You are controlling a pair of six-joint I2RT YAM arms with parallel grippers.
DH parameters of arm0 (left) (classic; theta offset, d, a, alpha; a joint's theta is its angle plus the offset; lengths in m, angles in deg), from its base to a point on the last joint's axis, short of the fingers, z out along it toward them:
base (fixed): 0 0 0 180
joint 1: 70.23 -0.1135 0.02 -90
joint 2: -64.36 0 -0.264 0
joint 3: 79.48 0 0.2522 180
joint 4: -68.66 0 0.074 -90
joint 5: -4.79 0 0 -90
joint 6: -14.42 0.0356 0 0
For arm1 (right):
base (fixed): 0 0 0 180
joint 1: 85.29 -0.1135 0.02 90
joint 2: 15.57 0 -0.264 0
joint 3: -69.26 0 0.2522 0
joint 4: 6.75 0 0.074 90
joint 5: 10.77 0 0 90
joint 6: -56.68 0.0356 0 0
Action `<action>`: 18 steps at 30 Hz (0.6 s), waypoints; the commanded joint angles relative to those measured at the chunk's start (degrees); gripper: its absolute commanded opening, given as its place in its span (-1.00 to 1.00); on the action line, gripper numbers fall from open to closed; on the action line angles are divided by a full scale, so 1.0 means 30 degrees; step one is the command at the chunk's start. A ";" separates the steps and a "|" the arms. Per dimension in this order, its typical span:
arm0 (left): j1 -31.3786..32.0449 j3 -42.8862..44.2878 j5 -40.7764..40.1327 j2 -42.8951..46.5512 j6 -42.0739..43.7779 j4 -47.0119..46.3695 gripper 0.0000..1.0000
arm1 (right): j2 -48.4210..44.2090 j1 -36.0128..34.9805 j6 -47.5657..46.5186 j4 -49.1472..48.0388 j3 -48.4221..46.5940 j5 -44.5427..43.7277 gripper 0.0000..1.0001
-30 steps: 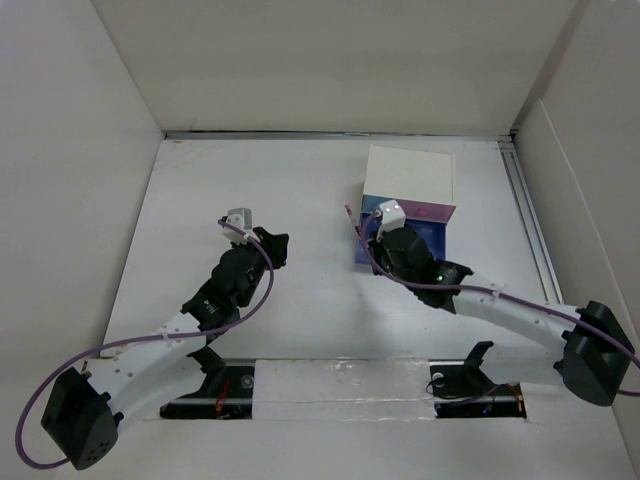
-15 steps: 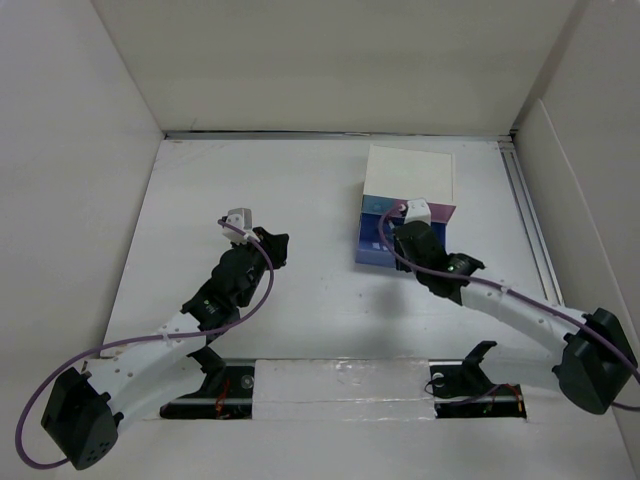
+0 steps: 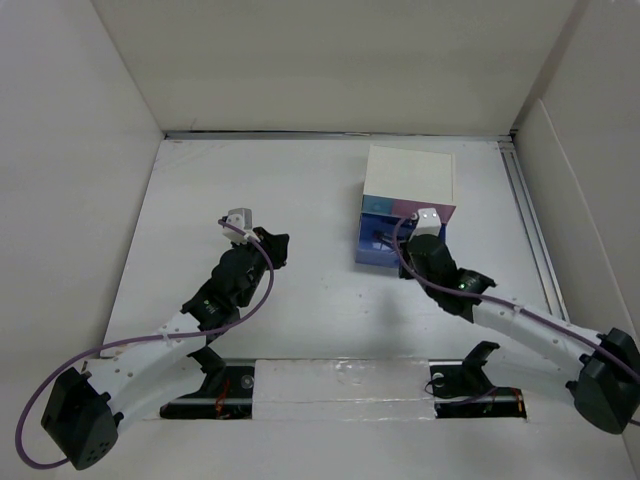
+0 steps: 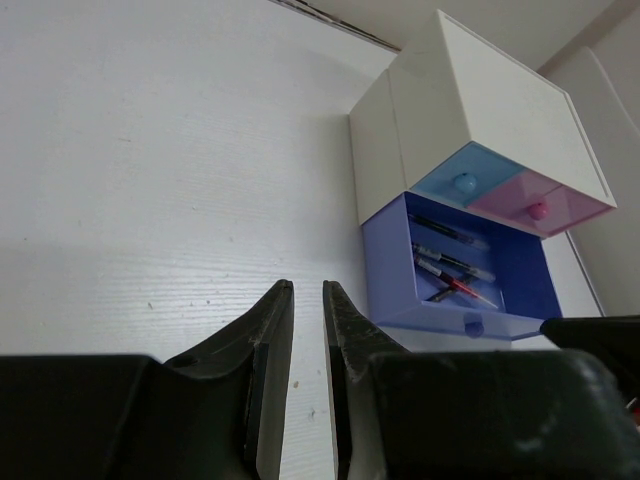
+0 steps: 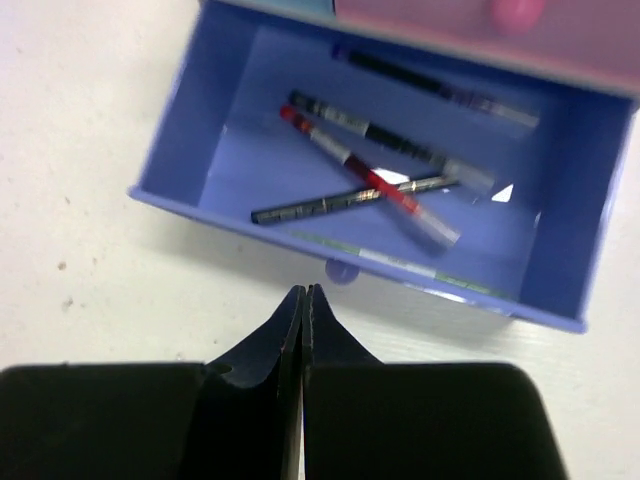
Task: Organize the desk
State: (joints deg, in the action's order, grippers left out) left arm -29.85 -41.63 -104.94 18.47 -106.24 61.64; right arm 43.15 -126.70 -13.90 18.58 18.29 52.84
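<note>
Bright even light, soft shadows

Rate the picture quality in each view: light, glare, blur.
Top external: even, diffuse light, sharp, only soft shadows on the desk. Left wrist: the left hand is dark and soft up close, the drawer box fairly crisp. Right wrist: the pens in the blue drawer look slightly blurred, with a small white glare spot beside them; the right hand is a black silhouette.

From above I see the flat white matte worktop (image 3: 300,180) carrying a small white box (image 3: 410,172), its blue drawer (image 3: 375,243) pulled open. My right arm (image 3: 500,315) reaches the drawer's front; my left arm (image 3: 215,295) sits well apart.
</note>
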 commanded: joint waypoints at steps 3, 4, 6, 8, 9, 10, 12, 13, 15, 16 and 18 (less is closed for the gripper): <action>-0.0042 -0.0035 0.0364 0.0062 -0.0007 -0.1014 -0.71 | 0.0260 -0.0231 0.2958 -0.3648 0.2821 0.0097 -0.65; -0.0042 -0.0063 0.0364 0.0033 -0.0035 -0.1014 -0.70 | 0.0522 -0.0231 0.3453 -0.4639 0.3114 -0.0339 -0.55; -0.0042 -0.0064 0.0393 0.0062 -0.0036 -0.0985 -0.71 | 0.0904 -0.0231 0.3837 -0.5086 0.3205 -0.0839 -0.34; -0.0042 -0.0064 0.0365 0.0149 -0.0036 -0.0898 -0.70 | 0.1431 -0.0231 0.4160 -0.5496 0.3174 -0.1717 -0.27; -0.0042 -0.0093 0.0364 0.0295 -0.0036 -0.0926 -0.70 | 0.1607 -0.0231 0.4277 -0.5643 0.3204 -0.1952 -0.20; -0.0042 -0.0122 0.0364 0.0383 -0.0036 -0.0898 -0.70 | 0.1725 -0.0231 0.4395 -0.6022 0.3234 -0.2071 -0.18; -0.0042 -0.0181 0.0364 0.0559 -0.0036 -0.0897 -0.70 | 0.2280 0.0149 0.4425 -0.6550 0.3467 -0.2160 -0.11; -0.0042 -0.0181 0.0422 0.0589 -0.0036 -0.0868 -0.70 | 0.2515 0.0150 0.4512 -0.7191 0.3526 -0.2160 -0.09; -0.0042 -0.0181 0.0423 0.0560 -0.0036 -0.0897 -0.70 | 0.3480 0.0414 0.4542 -0.7489 0.3498 -0.1664 -0.09; -0.0042 -0.0152 0.0452 0.0531 -0.0036 -0.0897 -0.71 | 0.3774 0.0588 0.4687 -0.7839 0.3498 -0.1604 -0.09; -0.0042 -0.0152 0.0452 0.0530 -0.0036 -0.0868 -0.71 | 0.4446 0.0590 0.4922 -0.8163 0.3498 -0.1661 -0.13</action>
State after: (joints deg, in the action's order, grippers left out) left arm -29.85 -41.74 -103.84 19.17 -106.24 61.23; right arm 54.66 -125.45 -1.18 -0.02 28.63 48.77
